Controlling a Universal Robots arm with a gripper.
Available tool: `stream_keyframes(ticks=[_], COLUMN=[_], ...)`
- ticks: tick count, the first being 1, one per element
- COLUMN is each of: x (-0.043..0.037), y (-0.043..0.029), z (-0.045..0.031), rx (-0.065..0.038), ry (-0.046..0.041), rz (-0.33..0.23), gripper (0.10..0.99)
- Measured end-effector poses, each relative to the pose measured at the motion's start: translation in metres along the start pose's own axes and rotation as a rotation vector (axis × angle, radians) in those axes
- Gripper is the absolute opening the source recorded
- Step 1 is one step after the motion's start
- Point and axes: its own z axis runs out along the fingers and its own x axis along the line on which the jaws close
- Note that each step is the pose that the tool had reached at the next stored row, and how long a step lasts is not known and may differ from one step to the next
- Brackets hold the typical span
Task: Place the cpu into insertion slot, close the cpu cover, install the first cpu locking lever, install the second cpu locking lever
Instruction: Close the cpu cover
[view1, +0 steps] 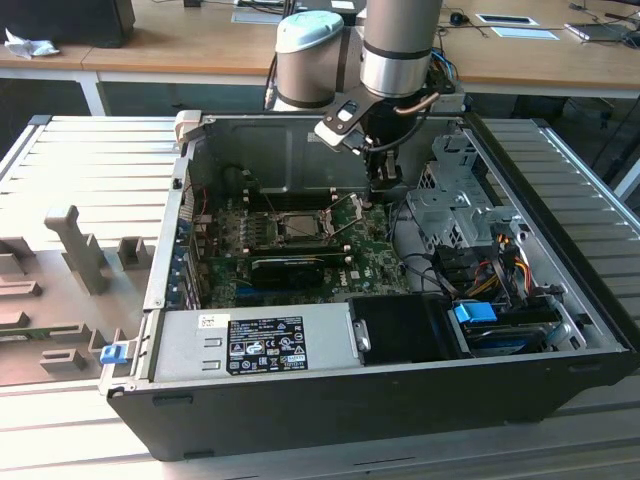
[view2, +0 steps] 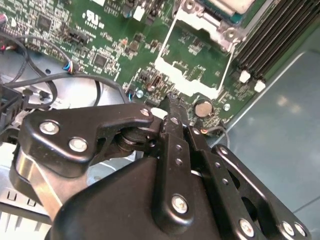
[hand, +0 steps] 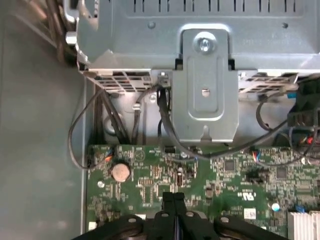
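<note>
the cpu (view2: 227, 5), a thin flat pale grey-green square chip, lies in the insertion slot (view1: 300, 224), the dark square socket in a metal frame near the middle of the green circuit board (view1: 370, 240). in the second wrist view i see just one corner of the chip, bordered by the cpu cover (view2: 210, 21), a thin silver-grey metal frame plate. i cannot tell whether that plate sits fully down.

my black gripper (view1: 383, 183) hangs over the board's edge on the exterior view's right of the slot, apart from the socket and close beside the grey perforated metal drive cage (view1: 450, 195). in both wrist views its fingers (hand: 167, 210) are pressed together, and i see nothing pinched between them. the tip (view2: 172, 102) is low over the board, near a round silver coin battery (hand: 120, 171) at the board's corner.

black memory slots (view2: 270, 40) run along the board's edge past the socket. a long black rectangular card (view1: 290, 265) stands across the board on the near side of the socket. a silver power supply box with a dark label (view1: 250, 340) fills the near edge of the open black computer case (view1: 350, 410), which rests on a ribbed grey table (view1: 90, 150).
</note>
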Motion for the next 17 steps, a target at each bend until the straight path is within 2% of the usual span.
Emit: stream_keyframes(ticks=[4,8,11,14,15,17], x=[-0.0002,-0.0003,-0.0003,-0.0003,-0.0002,-0.0002], y=[0.0048,0.0045,0.0045,0.0045,0.0045,0.0045], z=[0.0108,0.0189,0.0206,0.0207,0.0208,0.0207], rx=[0.004,0.005,0.006,0.032,0.045,0.056], ry=[0.0,0.0,-0.0003,0.0001,0.0001,0.0], rz=[0.0,0.0,0.0,0.0,0.001,0.001], gripper=[0.106,0.106,0.106,0.106,0.106,0.106])
